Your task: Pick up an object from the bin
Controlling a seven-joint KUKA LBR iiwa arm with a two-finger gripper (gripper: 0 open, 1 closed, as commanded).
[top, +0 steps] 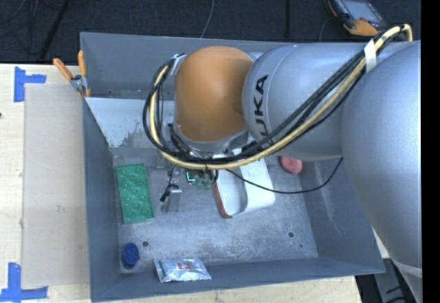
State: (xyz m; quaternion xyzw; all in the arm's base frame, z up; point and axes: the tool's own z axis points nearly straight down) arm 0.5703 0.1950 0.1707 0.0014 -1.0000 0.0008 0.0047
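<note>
My gripper point(170, 196) hangs low over the middle of the bin floor, just under the arm's orange cover. A green studded plate point(134, 192) lies flat just to its left. On its right lies a white object with a brown rim point(232, 197), partly under the arm. Nothing can be made out in the gripper.
A small pink thing point(292, 165) peeks out from under the arm at the right. A blue cap point(129, 253) and a silver foil packet point(182, 268) lie near the front wall. The arm and its cables cover much of the bin's back half.
</note>
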